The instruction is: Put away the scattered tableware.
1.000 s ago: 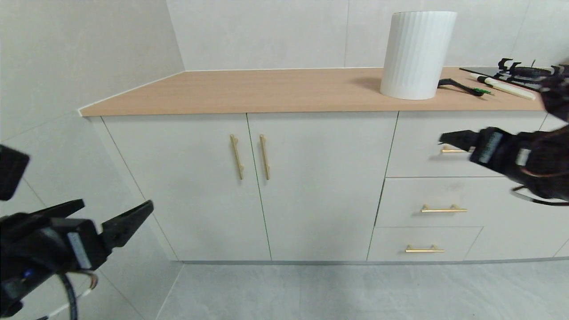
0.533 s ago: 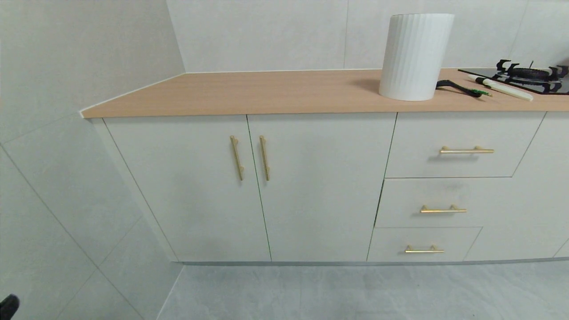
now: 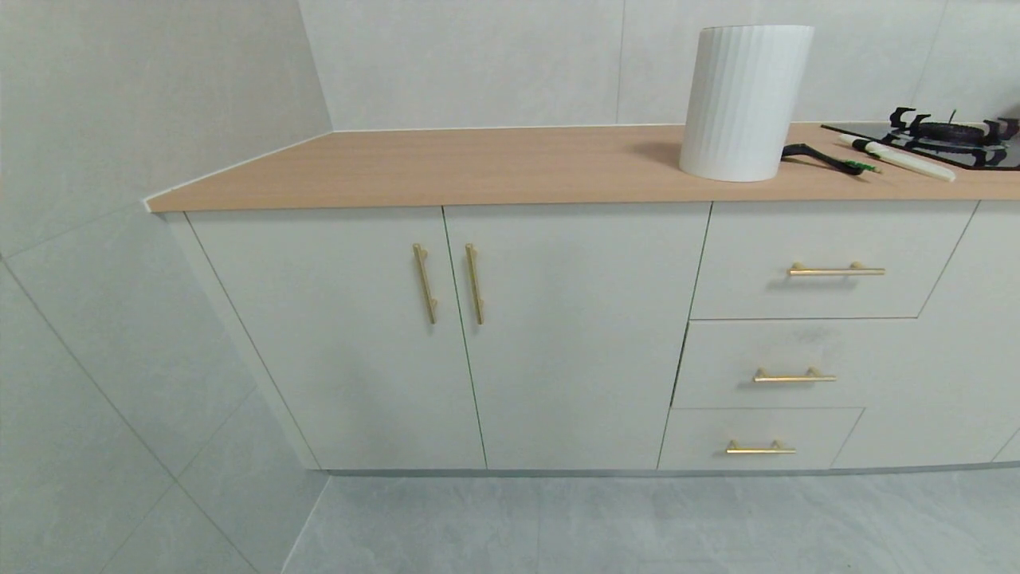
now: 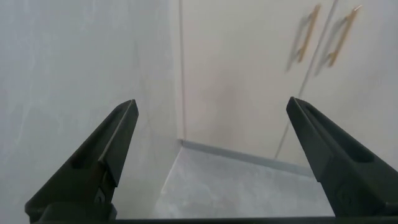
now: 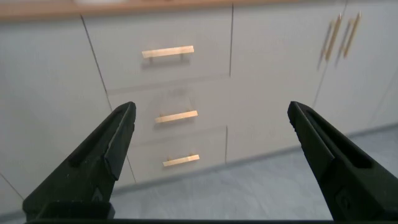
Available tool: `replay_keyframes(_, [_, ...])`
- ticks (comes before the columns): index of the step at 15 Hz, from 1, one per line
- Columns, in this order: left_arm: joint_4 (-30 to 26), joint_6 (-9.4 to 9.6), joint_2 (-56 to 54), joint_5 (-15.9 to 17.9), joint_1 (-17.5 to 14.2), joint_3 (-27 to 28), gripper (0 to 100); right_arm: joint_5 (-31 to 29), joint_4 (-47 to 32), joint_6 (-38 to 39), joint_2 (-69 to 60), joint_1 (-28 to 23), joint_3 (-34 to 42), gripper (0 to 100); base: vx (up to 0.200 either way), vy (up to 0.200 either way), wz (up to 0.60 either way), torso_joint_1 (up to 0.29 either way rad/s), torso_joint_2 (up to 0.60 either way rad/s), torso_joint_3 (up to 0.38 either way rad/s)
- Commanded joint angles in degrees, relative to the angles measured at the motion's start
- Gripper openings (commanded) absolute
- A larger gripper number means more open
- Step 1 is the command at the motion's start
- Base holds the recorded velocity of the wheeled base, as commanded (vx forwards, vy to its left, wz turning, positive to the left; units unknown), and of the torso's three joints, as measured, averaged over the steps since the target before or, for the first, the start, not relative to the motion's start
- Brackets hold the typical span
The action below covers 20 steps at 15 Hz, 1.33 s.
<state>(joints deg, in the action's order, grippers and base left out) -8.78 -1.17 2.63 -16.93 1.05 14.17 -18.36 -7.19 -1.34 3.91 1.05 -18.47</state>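
On the wooden countertop (image 3: 478, 167) at the right lie a black-handled utensil (image 3: 825, 157) and a white utensil with a dark green tip (image 3: 896, 156), beside a tall ribbed white container (image 3: 745, 100). My left gripper (image 4: 211, 112) stands open and empty, low down, facing the floor corner beside the cabinet doors. My right gripper (image 5: 211, 115) is open and empty too, held low in front of the stack of three drawers (image 5: 171, 109).
The cabinet has two doors with vertical gold handles (image 3: 449, 281) and three drawers with gold handles (image 3: 837, 270) at the right. A black stove grate (image 3: 952, 130) sits at the counter's far right. A tiled wall closes the left side; grey floor lies below.
Both arms have dropped out of the head view: a second ago the left gripper showed at lower left and the right one by the top drawer handle.
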Motion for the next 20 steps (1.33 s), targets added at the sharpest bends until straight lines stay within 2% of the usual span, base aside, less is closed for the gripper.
replay_keyframes(1, [2.3, 0.12, -2.6, 0.1, -1.2, -5.6, 100, 0.9, 1.0, -0.2, -3.9, -1.0, 6.3, 100, 0.000, 0.000, 0.00, 0.000, 0.00, 0.000])
replay_keyframes(4, [9.0, 3.19, -2.6, 3.1, -1.2, -13.1, 100, 4.5, 5.8, -0.2, -3.9, -1.0, 13.4, 100, 0.000, 0.000, 0.00, 0.000, 0.00, 0.000])
replay_keyframes(5, [11.4, 3.46, -2.6, 6.6, -1.2, -14.1, 100, 4.8, 8.7, -0.3, -3.9, -1.0, 16.8, 100, 0.000, 0.000, 0.00, 0.000, 0.00, 0.000])
replay_keyframes(6, [11.3, 3.37, -2.6, 10.9, -1.2, -14.2, 100, 6.4, 10.7, -0.3, -3.9, -1.0, 18.5, 100, 0.000, 0.000, 0.00, 0.000, 0.00, 0.000])
replay_keyframes(8, [9.0, 3.72, -2.6, 16.1, -1.2, -14.1, 100, 10.4, 10.1, 0.0, -3.9, -1.0, 18.4, 100, 0.000, 0.000, 0.00, 0.000, 0.00, 0.000])
replay_keyframes(9, [9.0, 3.81, -2.6, 18.1, -1.2, -14.1, 100, 14.4, 9.8, 0.9, -3.9, -1.0, 18.5, 100, 0.000, 0.000, 0.00, 0.000, 0.00, 0.000])
replay_keyframes(10, [9.0, 3.81, -2.6, 18.4, -1.2, -14.1, 100, 16.8, 6.6, 0.6, -3.9, -1.0, 18.4, 100, 0.000, 0.000, 0.00, 0.000, 0.00, 0.000])
replay_keyframes(12, [9.1, 3.54, -2.6, 18.4, -1.2, -14.0, 100, 16.7, 7.4, -0.7, -3.9, -1.0, 18.4, 100, 0.000, 0.000, 0.00, 0.000, 0.00, 0.000])
replay_keyframes(20, [9.1, 3.46, -2.6, 18.4, -1.2, -14.0, 100, 17.0, 7.4, 1.8, -3.9, -1.0, 18.5, 100, 0.000, 0.000, 0.00, 0.000, 0.00, 0.000])
